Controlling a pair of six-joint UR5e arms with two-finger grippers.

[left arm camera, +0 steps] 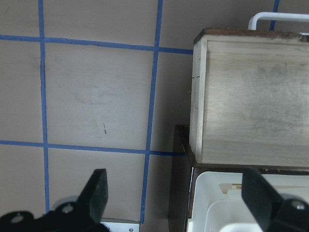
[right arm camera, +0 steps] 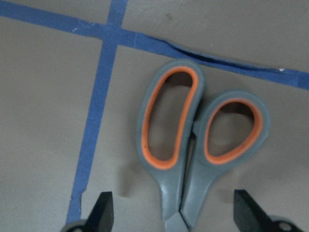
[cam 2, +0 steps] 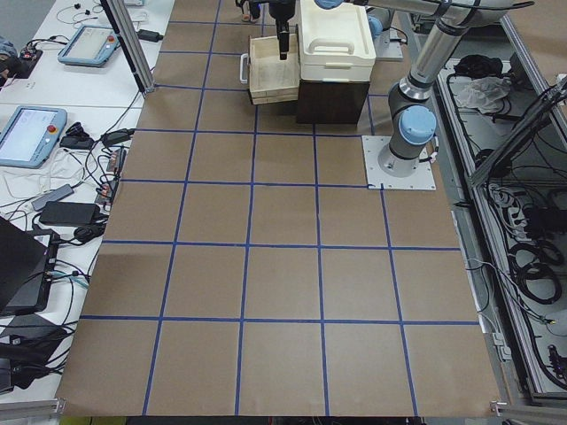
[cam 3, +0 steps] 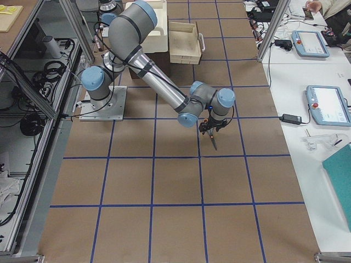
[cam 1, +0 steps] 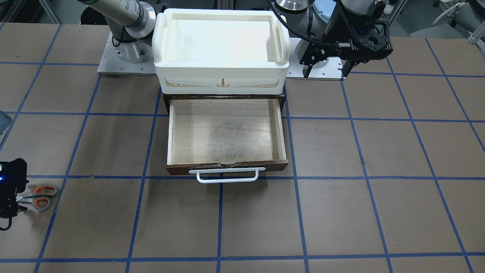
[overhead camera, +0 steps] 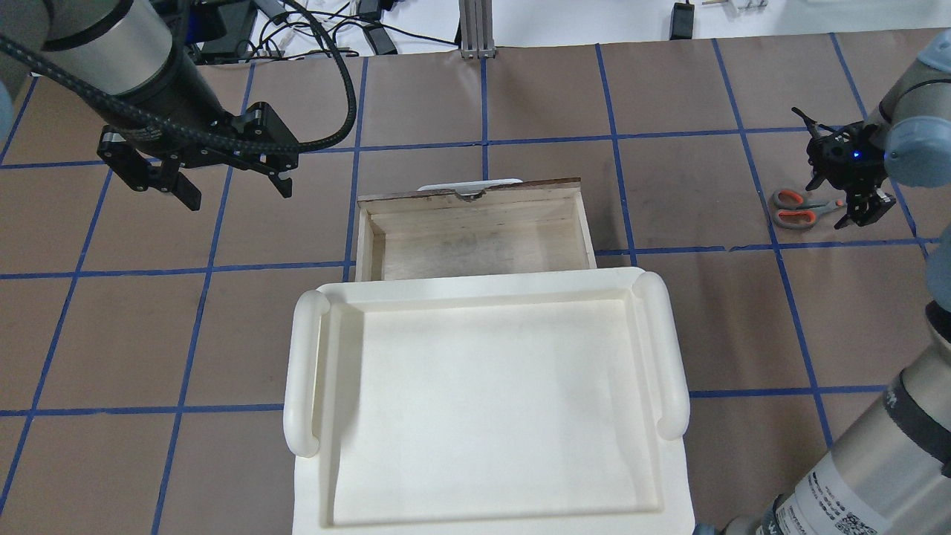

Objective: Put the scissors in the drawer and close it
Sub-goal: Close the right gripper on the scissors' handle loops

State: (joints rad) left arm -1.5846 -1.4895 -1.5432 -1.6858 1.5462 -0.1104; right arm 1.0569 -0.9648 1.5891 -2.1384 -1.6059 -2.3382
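The scissors (cam 1: 39,197), with grey handles lined orange, lie flat on the table at the robot's far right; they also show in the overhead view (overhead camera: 796,208) and close up in the right wrist view (right arm camera: 193,154). My right gripper (overhead camera: 854,202) is low over them and open. Its fingertips (right arm camera: 102,212) stand either side of the neck below the handles, not touching it. The blades stick out past the gripper. The dark-brown drawer (cam 1: 227,165) is pulled out and empty, its white bar handle (cam 1: 227,175) facing away from the robot. My left gripper (overhead camera: 238,193) hangs open and empty to the drawer's left.
A cream-white plastic tray (cam 1: 221,81) sits on top of the drawer's dark cabinet, behind the open drawer (overhead camera: 475,199). Blue tape lines grid the brown table. One tape line runs just beyond the scissors' handles (right arm camera: 145,38).
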